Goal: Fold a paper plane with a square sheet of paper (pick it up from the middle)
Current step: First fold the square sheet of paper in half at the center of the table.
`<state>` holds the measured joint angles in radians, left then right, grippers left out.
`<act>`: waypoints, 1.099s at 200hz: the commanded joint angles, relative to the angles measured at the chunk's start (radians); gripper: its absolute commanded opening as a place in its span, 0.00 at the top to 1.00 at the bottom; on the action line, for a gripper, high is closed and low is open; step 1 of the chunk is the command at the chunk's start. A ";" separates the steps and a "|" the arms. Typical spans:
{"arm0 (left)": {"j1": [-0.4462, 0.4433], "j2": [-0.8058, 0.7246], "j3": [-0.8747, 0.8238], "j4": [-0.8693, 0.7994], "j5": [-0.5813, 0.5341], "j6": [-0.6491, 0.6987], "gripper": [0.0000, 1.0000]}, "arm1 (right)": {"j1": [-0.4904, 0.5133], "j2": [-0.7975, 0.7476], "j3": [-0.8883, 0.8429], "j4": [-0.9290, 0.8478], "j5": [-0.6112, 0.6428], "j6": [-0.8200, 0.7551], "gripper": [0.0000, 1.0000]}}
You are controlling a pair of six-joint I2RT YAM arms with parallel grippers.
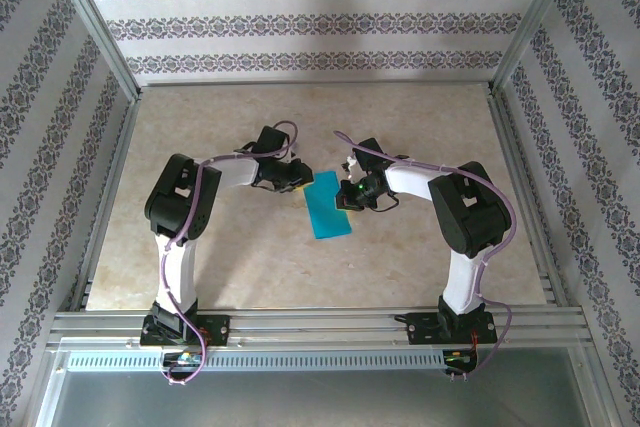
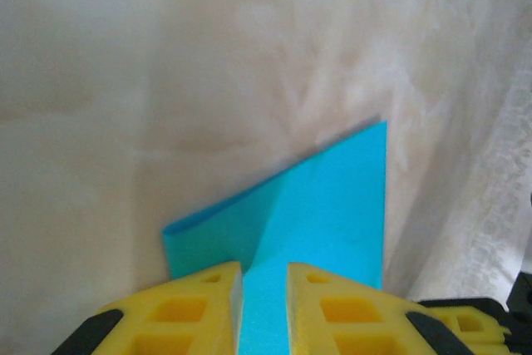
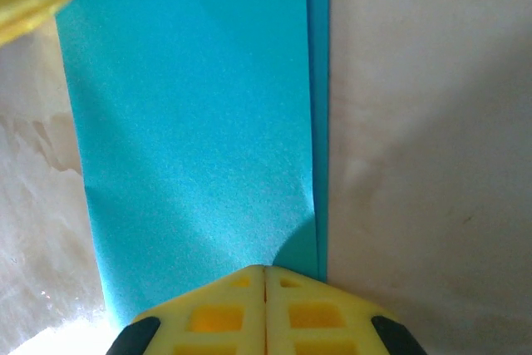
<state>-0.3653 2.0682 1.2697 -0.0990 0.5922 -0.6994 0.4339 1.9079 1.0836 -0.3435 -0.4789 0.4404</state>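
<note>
From above, the sheet of paper (image 1: pixel 330 209) lies mid bench (image 1: pixel 220 117), a folded strip between the left claw (image 1: pixel 293 177) and the right claw (image 1: pixel 350 194).

Left wrist: its jaws are barely parted with blue in the gap and a corner flap (image 2: pixel 224 226) raised. Pinched? Can't tell.

Right wrist: jaws closed, the tip pinning the folded edge.

Looks like the nose fold. Next, that corner needs laying diagonally and creasing.

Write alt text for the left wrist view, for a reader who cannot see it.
A thin teal-blue sheet of paper, creased along a diagonal fold and tapering to a sharp corner at the picture's upper right, shows between the two yellow fingers of the left gripper, which stand slightly apart at the bottom edge. Behind it lies a beige marbled table.
</note>
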 commanded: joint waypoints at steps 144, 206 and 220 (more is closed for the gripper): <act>0.042 -0.251 -0.140 0.044 -0.019 -0.059 0.77 | -0.016 0.121 0.120 -0.175 0.076 -0.198 0.91; -0.004 -0.131 -0.130 0.086 0.005 -0.083 0.78 | -0.029 0.095 0.188 -0.218 -0.029 -0.340 0.89; -0.007 -0.105 -0.118 0.090 0.012 -0.086 0.78 | -0.029 0.067 0.185 -0.216 -0.049 -0.331 0.88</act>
<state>-0.3618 1.9240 1.1332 -0.0505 0.5785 -0.7654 0.4118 1.9968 1.2613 -0.5072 -0.4995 0.1581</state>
